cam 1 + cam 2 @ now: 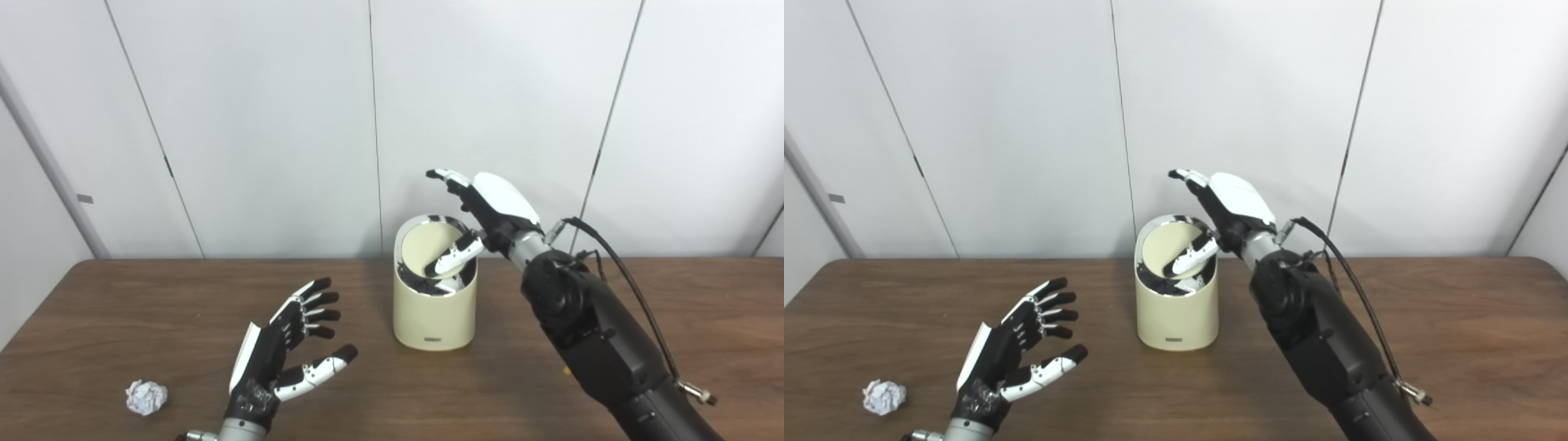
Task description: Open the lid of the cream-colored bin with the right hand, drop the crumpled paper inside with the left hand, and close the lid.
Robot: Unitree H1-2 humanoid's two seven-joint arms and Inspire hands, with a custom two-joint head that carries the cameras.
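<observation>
right hand (490,211) over cream bin (433,306), thumb pressed on tilted lid (429,248).
fingers stretched out, gripping nothing. left hand (282,355) hovered above wooden table (122,318), splayed and empty. crumpled paper (146,397) lay on table just left of that hand. bin contents unclear, no gap showed under lid.

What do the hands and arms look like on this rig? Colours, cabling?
Both hands are black with white shells on the back and white thumb segments tipped black; the left hand and right hand match. Each sits on a silver wrist collar. The right forearm is a bulky black casing, with a black cable looping from the wrist to a metal connector lower down.
</observation>
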